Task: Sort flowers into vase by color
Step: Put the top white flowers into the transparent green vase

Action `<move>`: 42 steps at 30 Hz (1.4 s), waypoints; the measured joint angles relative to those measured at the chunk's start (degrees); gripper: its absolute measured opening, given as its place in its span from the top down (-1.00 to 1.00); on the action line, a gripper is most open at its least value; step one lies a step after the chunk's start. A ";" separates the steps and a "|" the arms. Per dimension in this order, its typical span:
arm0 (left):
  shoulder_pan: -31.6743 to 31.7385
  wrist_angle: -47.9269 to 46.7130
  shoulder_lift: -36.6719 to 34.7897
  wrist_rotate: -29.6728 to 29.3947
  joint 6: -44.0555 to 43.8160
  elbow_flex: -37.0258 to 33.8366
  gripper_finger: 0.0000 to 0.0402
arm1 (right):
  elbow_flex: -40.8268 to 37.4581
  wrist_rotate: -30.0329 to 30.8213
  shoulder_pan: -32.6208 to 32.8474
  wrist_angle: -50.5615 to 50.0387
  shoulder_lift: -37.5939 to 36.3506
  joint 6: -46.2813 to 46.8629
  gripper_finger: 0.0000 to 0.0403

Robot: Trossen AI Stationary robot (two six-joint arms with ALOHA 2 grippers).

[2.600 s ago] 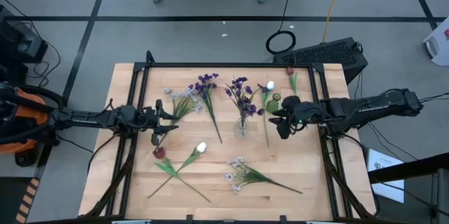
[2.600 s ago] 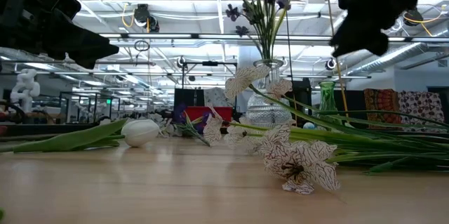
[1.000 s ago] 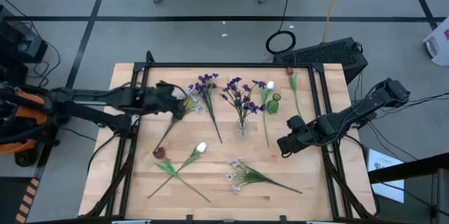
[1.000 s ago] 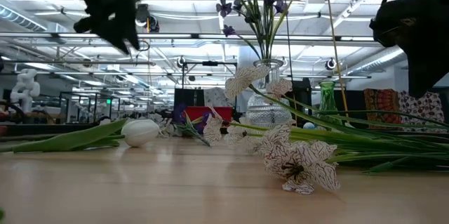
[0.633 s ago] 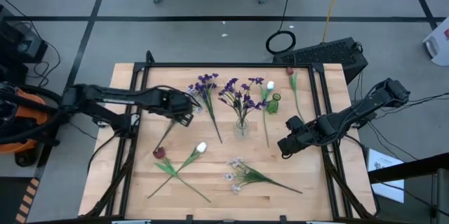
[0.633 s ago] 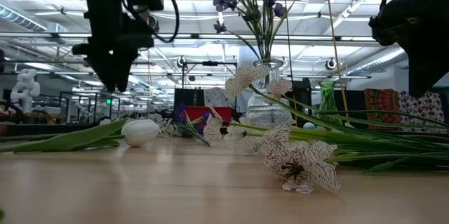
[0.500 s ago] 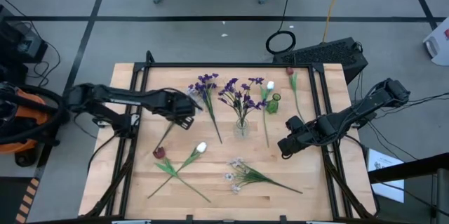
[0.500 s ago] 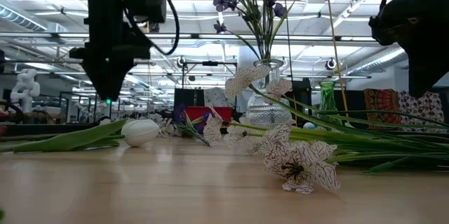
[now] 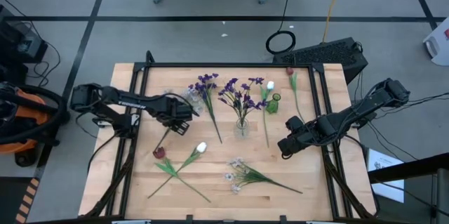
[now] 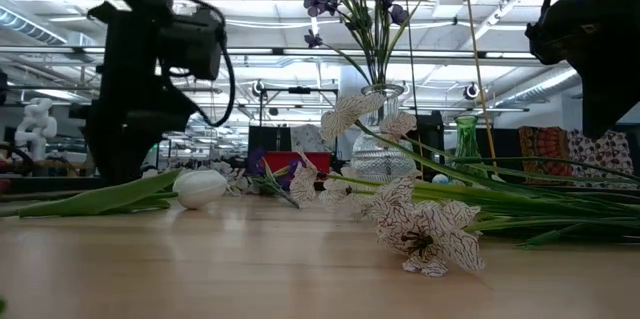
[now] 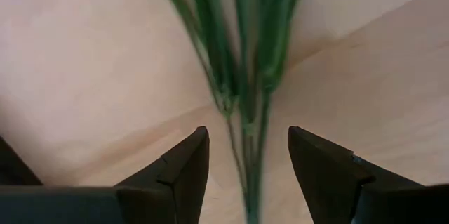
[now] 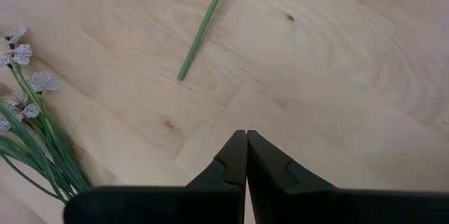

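On the left half of the light wooden table (image 9: 126, 182), the left gripper (image 9: 179, 116) reaches over the green stems of a pale white-blue blossom sprig (image 9: 184, 96) that lies flat on the wood. The overhead view hides the fingers under the dark wrist, but the left wrist view shows them spread apart, one on each side of the sprig's bunched stems (image 11: 245, 112), not touching them. The right gripper (image 9: 286, 145) hangs over bare wood near the table's right edge; its wrist view shows the fingers (image 12: 235, 157) pressed together on nothing, with a second pale-blossomed sprig (image 12: 28, 112) lying off to one side. Purple cluster flowers (image 9: 238, 96) stand in a clear glass vase (image 9: 242, 127) at mid-table, and another purple sprig (image 9: 207, 83) lies just beside the pale sprig. A dark red tulip bud (image 9: 159, 152) and a white tulip bud (image 9: 201, 147) lie nearer the front edge.
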 joint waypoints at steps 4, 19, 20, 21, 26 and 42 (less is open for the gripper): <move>-0.02 4.71 -0.16 -0.02 0.06 -3.08 0.00 | 0.00 0.00 0.00 0.07 0.00 0.02 1.00; 2.53 6.49 -1.32 1.67 -0.05 -4.96 0.94 | -0.02 3.23 -0.02 1.24 0.00 -0.37 1.00; 2.63 6.33 -2.11 1.70 -0.40 -4.97 0.94 | -0.02 3.23 -0.02 1.25 0.00 -0.82 1.00; 2.64 5.89 -3.15 1.44 -1.27 -5.18 0.94 | -0.02 3.21 -0.02 1.26 0.00 -1.11 1.00; 2.44 -1.76 -12.63 -5.21 -5.82 -3.09 0.94 | -0.02 2.87 -0.02 1.29 0.00 1.20 1.00; -0.36 -3.13 -40.73 -11.34 -5.86 9.13 0.95 | -0.02 2.95 -0.02 1.22 0.00 -1.47 1.00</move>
